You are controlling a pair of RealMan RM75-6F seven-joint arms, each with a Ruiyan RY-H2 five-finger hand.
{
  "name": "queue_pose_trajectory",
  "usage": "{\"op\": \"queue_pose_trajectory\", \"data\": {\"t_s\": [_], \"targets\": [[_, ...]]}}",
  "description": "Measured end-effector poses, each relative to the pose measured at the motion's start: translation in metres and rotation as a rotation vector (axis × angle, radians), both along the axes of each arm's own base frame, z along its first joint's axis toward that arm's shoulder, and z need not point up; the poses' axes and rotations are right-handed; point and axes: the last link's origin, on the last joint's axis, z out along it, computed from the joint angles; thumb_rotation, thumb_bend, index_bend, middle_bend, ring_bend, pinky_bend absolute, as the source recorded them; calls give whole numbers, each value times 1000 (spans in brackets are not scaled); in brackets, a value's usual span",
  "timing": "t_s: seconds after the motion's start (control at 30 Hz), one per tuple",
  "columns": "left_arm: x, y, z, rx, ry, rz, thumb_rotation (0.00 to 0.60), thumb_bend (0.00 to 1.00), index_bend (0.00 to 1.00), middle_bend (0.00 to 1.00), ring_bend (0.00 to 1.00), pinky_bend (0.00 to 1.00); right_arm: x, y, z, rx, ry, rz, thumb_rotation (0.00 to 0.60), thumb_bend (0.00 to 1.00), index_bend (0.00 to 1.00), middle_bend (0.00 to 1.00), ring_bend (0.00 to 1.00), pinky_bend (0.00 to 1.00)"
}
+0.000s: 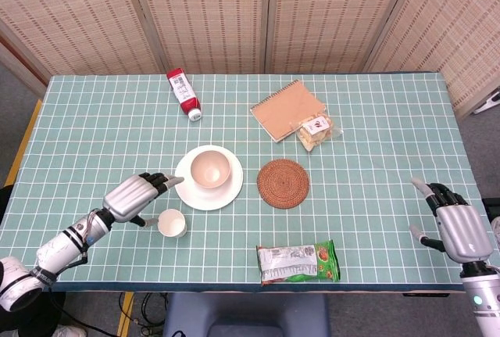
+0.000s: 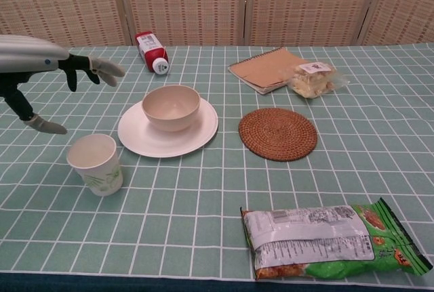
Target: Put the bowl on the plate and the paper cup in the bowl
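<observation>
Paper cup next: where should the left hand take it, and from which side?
Grip the paper cup around its side wall, just below the rim, coming from its left, where the open left hand already is. It stands upright, mouth up, and its right side faces the plate, so that side is likely tighter.

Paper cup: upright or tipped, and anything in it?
Upright and empty. The paper cup stands on its base, mouth up, its bare inside visible, beside the plate.

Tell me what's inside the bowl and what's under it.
The bowl looks empty inside. It sits on the white plate; the plate's centre is hidden beneath it.
</observation>
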Motion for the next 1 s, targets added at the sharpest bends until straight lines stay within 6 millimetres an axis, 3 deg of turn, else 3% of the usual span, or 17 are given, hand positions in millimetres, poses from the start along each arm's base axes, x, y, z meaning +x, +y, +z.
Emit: {"op": "queue_pose_trajectory", "data": {"t_s": [0.23,0.37,0.87,1.0], "targets": [[6,-19,-1,-63,42,-26,506,204,0,0,5,177,-1,1,0,0,-2,-5,600,228,124,237,157,304],[4,-27,-6,-92,93,-40,596,204,0,0,0,154,-1,2,0,-1,-4,-5,600,228,124,237,157,304],[-4,-32,-36,-135,161,-36,600,204,7,0,0,154,-1,4,1,-3,-12,0,600,228,124,237,157,304],[-5,-28,-43,-132,160,-29,600,204,76,0,12,194,-2,6,2,-6,-13,-4,600,228,124,237,156,304]]}}
